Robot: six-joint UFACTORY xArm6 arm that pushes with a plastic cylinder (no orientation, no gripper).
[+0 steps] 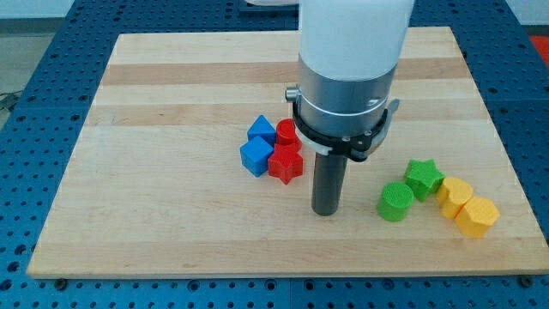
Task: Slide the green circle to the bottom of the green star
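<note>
The green circle [395, 202] lies on the wooden board [171, 189] at the lower right. It touches the green star [424, 178] and sits at the star's lower left. My tip [325, 210] stands on the board to the left of the green circle, with a gap between them. It is below and to the right of the red star [286, 162].
Two blue blocks [258, 146] and a red block [286, 133] cluster with the red star left of my rod. Two yellow blocks [466, 206] lie right of the green star, near the board's right edge. A blue perforated table [34, 103] surrounds the board.
</note>
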